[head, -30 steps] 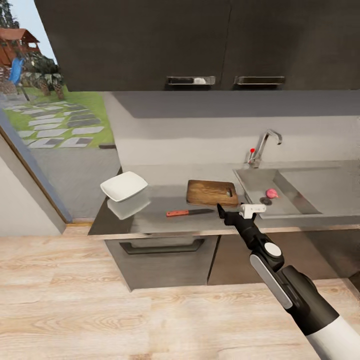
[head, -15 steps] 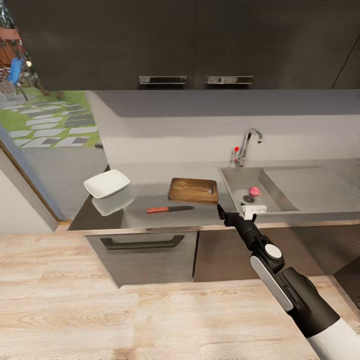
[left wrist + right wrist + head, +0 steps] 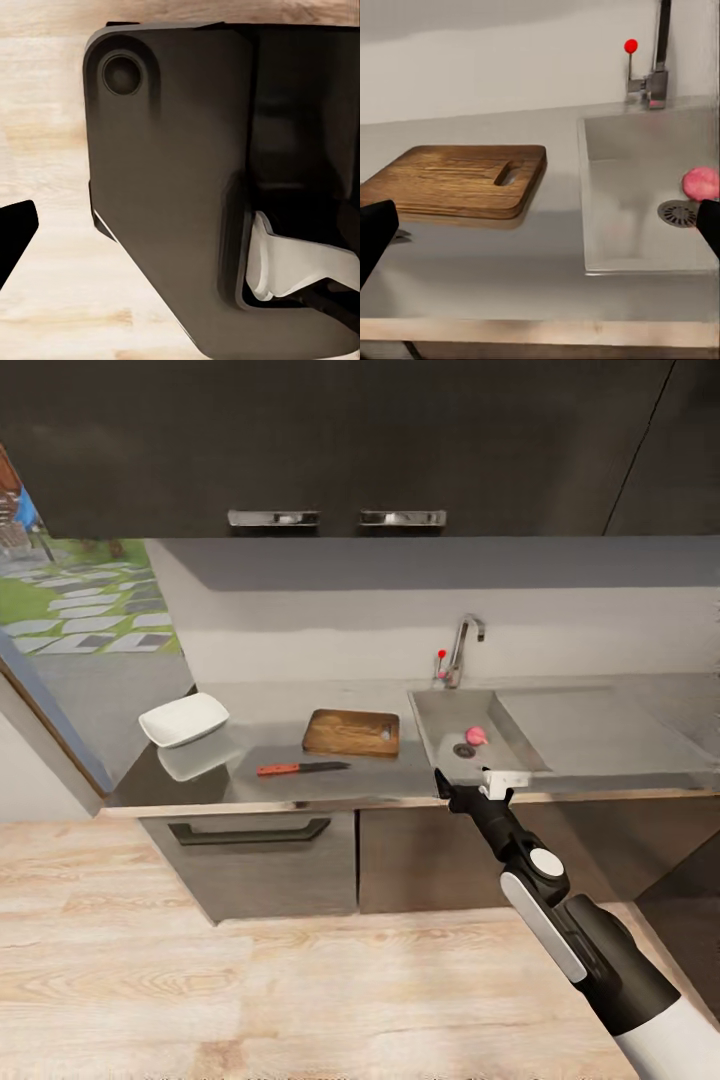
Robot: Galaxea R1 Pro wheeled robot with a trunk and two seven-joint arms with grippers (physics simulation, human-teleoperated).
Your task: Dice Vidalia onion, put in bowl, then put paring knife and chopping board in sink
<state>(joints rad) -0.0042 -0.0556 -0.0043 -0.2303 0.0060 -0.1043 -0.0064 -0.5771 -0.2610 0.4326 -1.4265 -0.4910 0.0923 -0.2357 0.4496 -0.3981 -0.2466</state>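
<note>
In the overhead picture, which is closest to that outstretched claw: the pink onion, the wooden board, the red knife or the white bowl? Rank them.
From the right gripper:
1. Vidalia onion, in the sink beside the drain.
2. Chopping board, on the counter left of the sink.
3. Paring knife, in front of the board.
4. Bowl, far left end.

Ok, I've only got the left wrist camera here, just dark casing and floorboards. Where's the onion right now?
Observer: The Vidalia onion lies in the sink, right beside the round drain.
Operator: And the right gripper, is it on it?
Observer: No. The right gripper is open and empty, at the countertop's front edge, short of the basin.
Operator: Where's the knife?
Observer: The paring knife lies flat on the countertop, just in front of the chopping board and apart from it.
</note>
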